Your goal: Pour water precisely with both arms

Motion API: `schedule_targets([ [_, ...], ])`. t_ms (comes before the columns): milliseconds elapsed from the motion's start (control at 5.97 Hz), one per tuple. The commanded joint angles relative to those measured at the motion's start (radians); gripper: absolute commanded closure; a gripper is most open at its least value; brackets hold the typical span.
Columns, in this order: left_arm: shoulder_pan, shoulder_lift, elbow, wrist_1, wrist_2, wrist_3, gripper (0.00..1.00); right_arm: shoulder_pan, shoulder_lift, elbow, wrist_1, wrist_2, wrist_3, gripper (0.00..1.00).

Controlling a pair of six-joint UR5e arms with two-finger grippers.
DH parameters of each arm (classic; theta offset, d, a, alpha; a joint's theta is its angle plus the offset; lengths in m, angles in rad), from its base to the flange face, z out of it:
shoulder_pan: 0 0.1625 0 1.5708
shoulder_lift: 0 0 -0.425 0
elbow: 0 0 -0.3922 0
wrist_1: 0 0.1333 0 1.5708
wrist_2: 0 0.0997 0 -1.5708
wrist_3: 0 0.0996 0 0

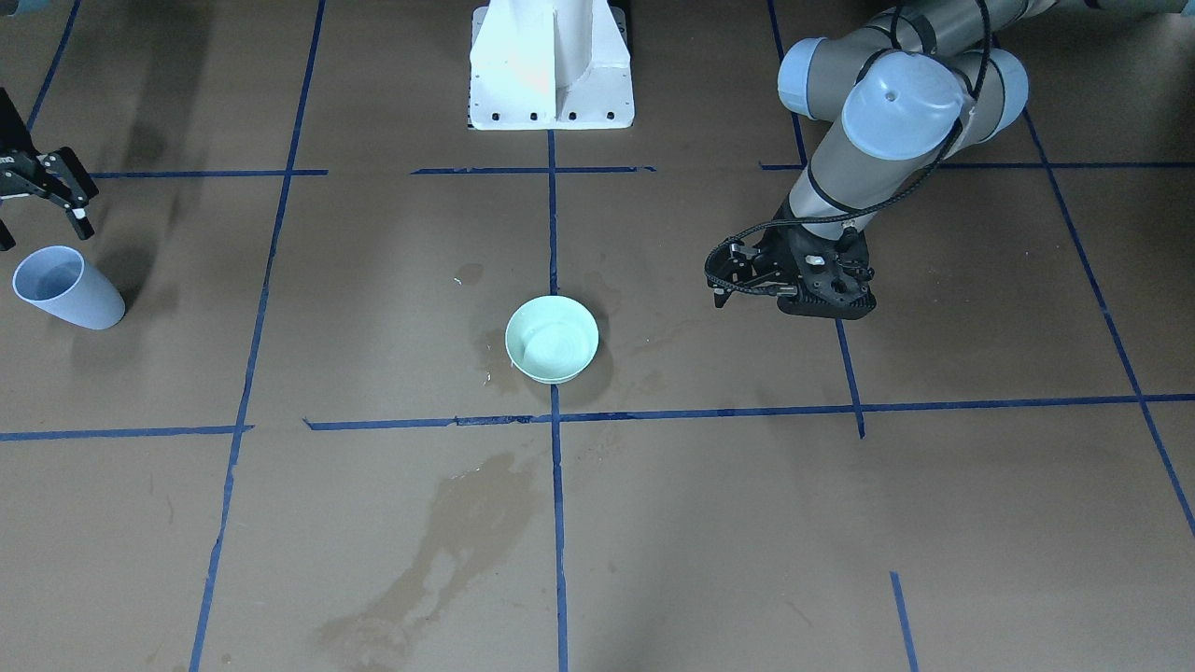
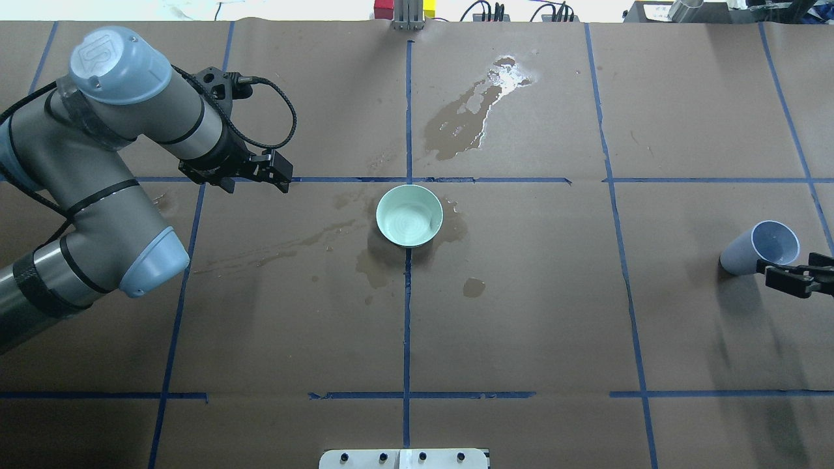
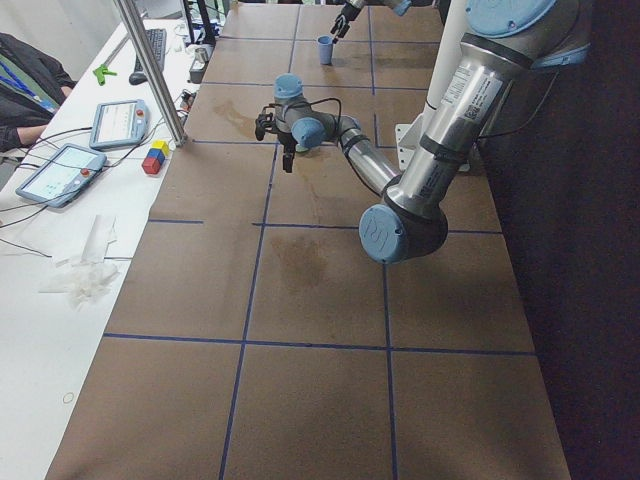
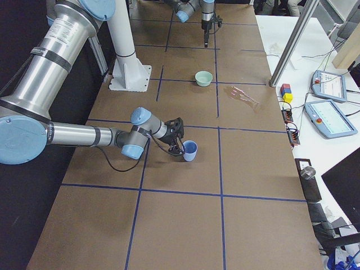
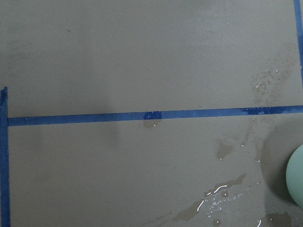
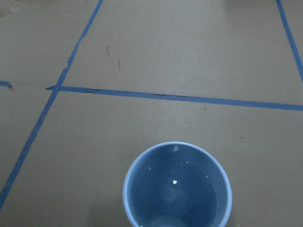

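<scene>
A pale blue cup (image 1: 65, 285) stands at the table's end on my right; it also shows in the overhead view (image 2: 762, 247). The right wrist view looks down into the cup (image 6: 177, 187), where water (image 6: 173, 196) shows as a faint sheen with small glints. My right gripper (image 1: 42, 224) is open and empty just beside the cup, not around it. A mint green bowl (image 2: 409, 215) sits at the table's centre. My left gripper (image 2: 257, 187) points down, open and empty, well to the left of the bowl.
Wet patches darken the brown paper: a large one beyond the bowl (image 2: 469, 117) and smaller ones around it (image 2: 374, 270). Blue tape lines cross the table. The white pedestal (image 1: 551, 65) stands behind the bowl. Tablets and blocks lie on the side bench (image 3: 120, 125).
</scene>
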Motion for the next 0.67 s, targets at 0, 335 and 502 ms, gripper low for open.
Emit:
schedule_targets([
  [0,0.000,-0.001,0.000,0.001,0.000,-0.001,0.00,-0.118,0.000,-0.090,0.090,-0.177,0.030,0.00],
  [335,0.000,-0.001,0.000,-0.001,0.000,-0.010,0.00,-0.230,0.015,-0.148,0.133,-0.341,0.029,0.00],
  [502,0.000,0.000,0.000,-0.002,-0.002,-0.012,0.00,-0.258,0.022,-0.167,0.136,-0.378,0.008,0.00],
])
